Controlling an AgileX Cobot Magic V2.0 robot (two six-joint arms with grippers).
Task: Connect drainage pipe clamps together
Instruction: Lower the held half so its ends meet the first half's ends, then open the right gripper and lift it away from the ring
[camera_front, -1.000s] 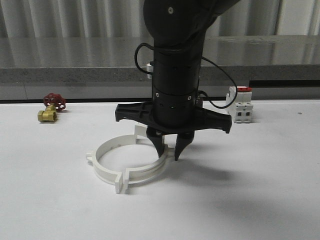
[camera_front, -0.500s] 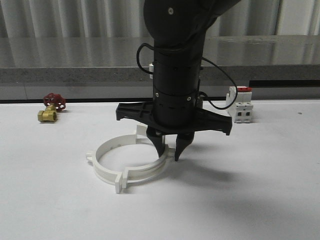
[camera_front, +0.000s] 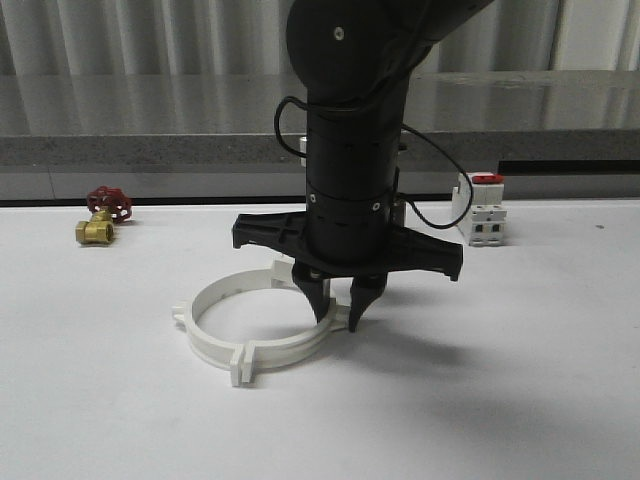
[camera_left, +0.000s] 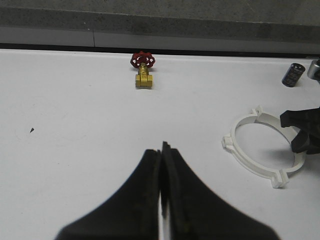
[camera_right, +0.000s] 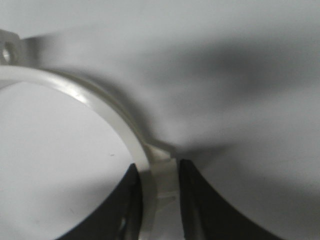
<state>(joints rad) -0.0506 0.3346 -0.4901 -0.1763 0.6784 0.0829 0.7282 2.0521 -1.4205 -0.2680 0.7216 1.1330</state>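
**A:** Going left to right: what's on the table?

**B:** Far left, a brass valve with a red handwheel (camera_front: 100, 215). Toward the middle, the two drainage pipe clamps (camera_front: 215, 335) lie flat as one ring, flange tabs meeting at the near joint (camera_front: 242, 366). Far right, a white switch block with a red top (camera_front: 483, 208).

**A:** And the arms?

**B:** The left gripper (camera_left: 162, 165) hangs well away from the ring, its fingers pressed together on nothing. The right gripper (camera_front: 339, 312) straddles the ring's right wall, one finger inside and one outside.

**A:** What changed?

**B:** Over the last second the right arm has sunk lower, and the gap at the near joint has narrowed. The wrist view shows the white band (camera_right: 159, 177) between the dark fingers (camera_right: 196, 200), apparently clamped, though the picture is blurred.

**A:** Meaning?

**B:** I judge the halves are nearly seated; the near tabs look close but perhaps not latched.
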